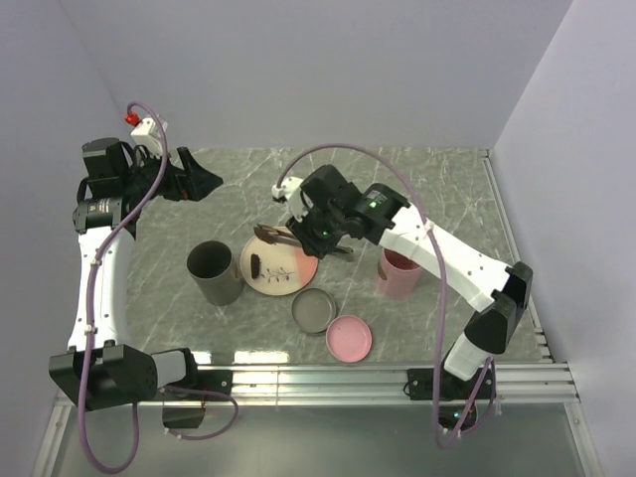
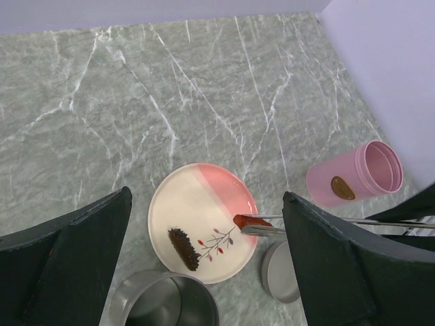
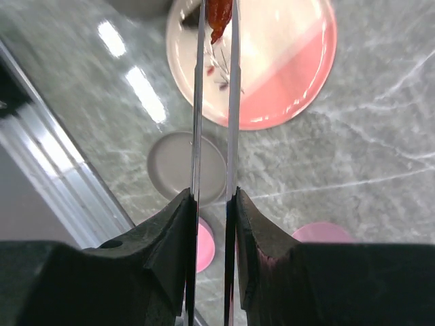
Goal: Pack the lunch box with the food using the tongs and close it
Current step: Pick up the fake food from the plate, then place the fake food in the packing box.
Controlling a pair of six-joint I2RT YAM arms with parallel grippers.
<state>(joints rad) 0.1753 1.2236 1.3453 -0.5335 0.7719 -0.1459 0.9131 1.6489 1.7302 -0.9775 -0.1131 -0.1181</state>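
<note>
My right gripper (image 1: 316,231) (image 3: 212,197) is shut on the silver tongs (image 3: 233,102), squeezing their two arms close together. The tongs' tips pinch a reddish oblong piece of food (image 3: 219,17) (image 2: 246,221) just above the edge of the cream-and-pink plate (image 1: 288,273) (image 2: 204,197). A dark brown oblong piece (image 2: 183,248) (image 1: 256,265) lies on the plate. The lunch box stands as two round open tubs, a grey one (image 1: 216,273) (image 2: 163,302) left of the plate and a pink one (image 1: 399,270) (image 2: 357,176) right of it. My left gripper (image 1: 204,181) (image 2: 206,204) hangs open and empty, high at the far left.
A grey lid (image 1: 314,310) (image 3: 178,166) and a pink lid (image 1: 349,338) lie flat in front of the plate, near the table's front rail (image 1: 378,378). Walls close the table at the back and on both sides.
</note>
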